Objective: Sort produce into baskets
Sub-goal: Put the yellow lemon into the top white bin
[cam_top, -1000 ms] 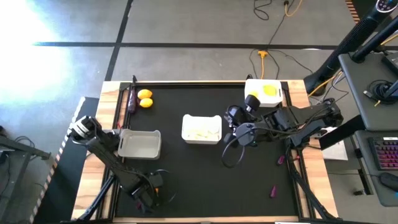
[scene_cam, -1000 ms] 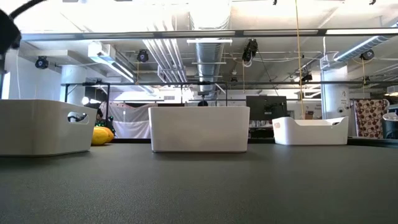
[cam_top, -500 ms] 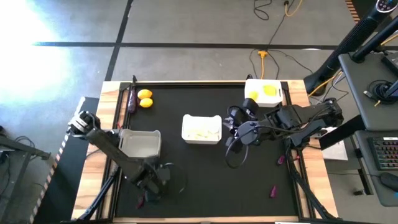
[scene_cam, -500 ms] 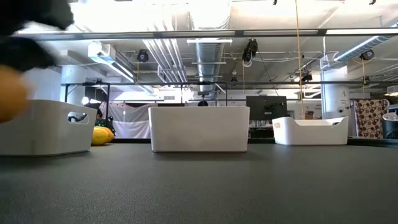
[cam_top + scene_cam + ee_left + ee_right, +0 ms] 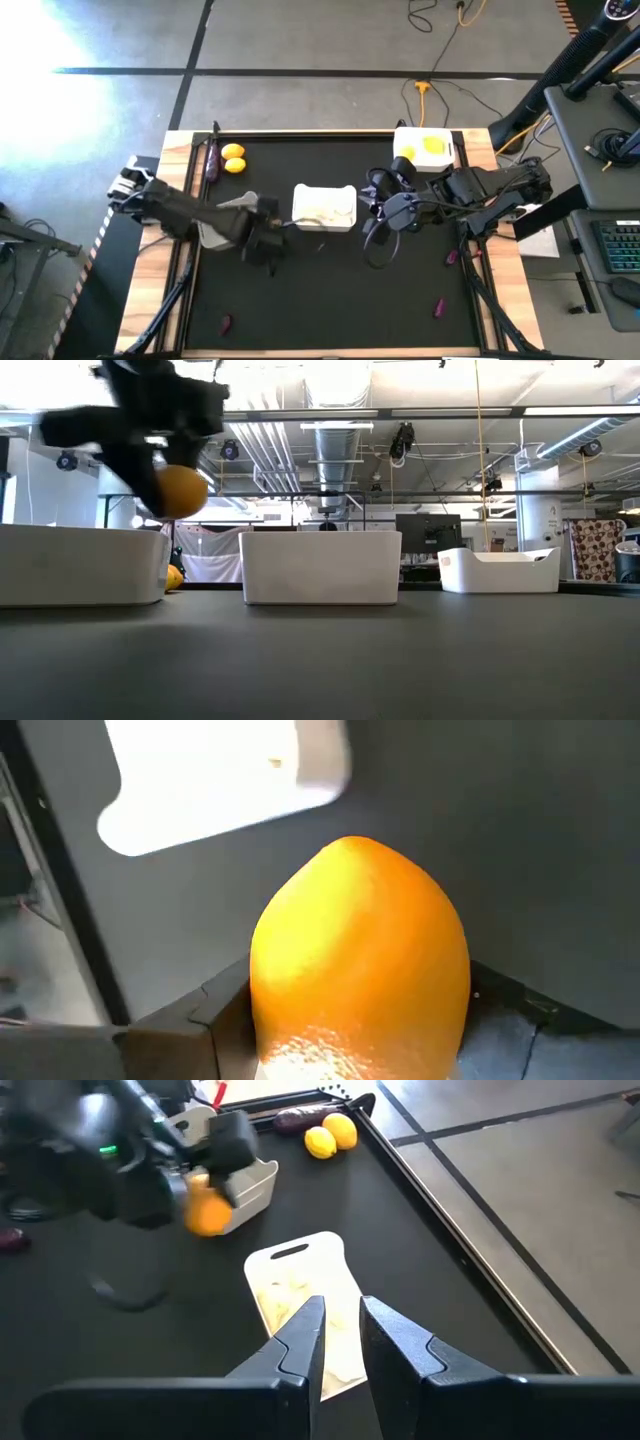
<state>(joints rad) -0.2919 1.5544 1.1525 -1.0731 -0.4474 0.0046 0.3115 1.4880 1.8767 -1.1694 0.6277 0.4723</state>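
Note:
My left gripper (image 5: 262,243) is shut on an orange citrus (image 5: 180,491) and holds it in the air between the left basket (image 5: 222,232) and the middle basket (image 5: 325,207). The orange fills the left wrist view (image 5: 360,960). The middle basket holds white garlic (image 5: 326,216). The right basket (image 5: 425,148) holds a yellow lemon (image 5: 433,145). My right gripper (image 5: 341,1312) hovers just right of the middle basket, empty, with a narrow gap between its fingers. My left gripper pinches the orange's two opposite sides (image 5: 262,982) between its two fingers (image 5: 205,1020). The gripper sits above the fruit, its fingers pointing down. The orange hangs below it, lifted clear and higher than the basket rims.
Two lemons (image 5: 234,159) and a dark eggplant (image 5: 211,160) lie at the table's far left corner. Small purple pieces lie near the front left (image 5: 225,323), the front right (image 5: 437,307) and the right edge (image 5: 451,257). Open black mat lies along the near side.
My left gripper has gone from the table's near left corner toward the far edge and up, carrying the orange. The orange is now lifted clear, beside the left basket. A small purple piece shows where the gripper was.

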